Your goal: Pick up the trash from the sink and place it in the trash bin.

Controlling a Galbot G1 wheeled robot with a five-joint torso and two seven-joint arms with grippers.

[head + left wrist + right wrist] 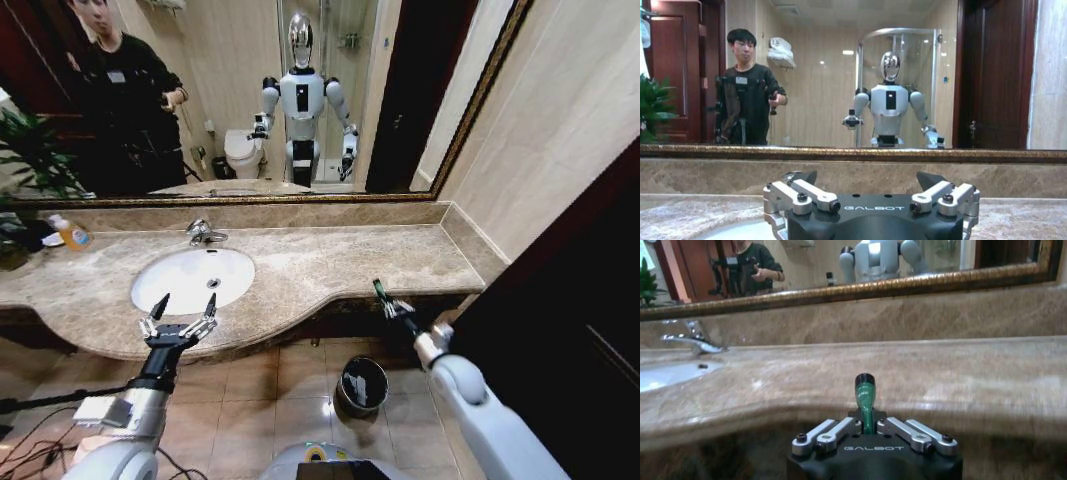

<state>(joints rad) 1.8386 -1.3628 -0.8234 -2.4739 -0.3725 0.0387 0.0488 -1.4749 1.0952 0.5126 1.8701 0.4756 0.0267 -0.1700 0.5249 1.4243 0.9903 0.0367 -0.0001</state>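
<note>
A slender green piece of trash (380,291) with a dark tip is clamped between the closed fingers of the right gripper (392,307). The piece is held out in line with the gripper, its long axis running from the fingers toward the wall mirror (300,100), the dark tip leading and raised above the fingers. In the right wrist view, the same green piece (864,400) is seen rising from the right gripper (867,432) and pointing at the beige marble counter (940,375). The gripper and its load are held just off the counter's front edge, to the right of the sink (192,278) and above the floor where the trash bin (362,385) stands; the bin is below and slightly to the robot's left of the gripper.

The left gripper (180,318) is held at the near rim of the white basin, its fingers spread wide apart with nothing between them. In the left wrist view, the parted fingers of the left gripper (870,192) are seen facing the backsplash. The chrome faucet (204,233) is set behind the basin, and an orange-yellow bottle (70,233) stands at the counter's far left.
</note>
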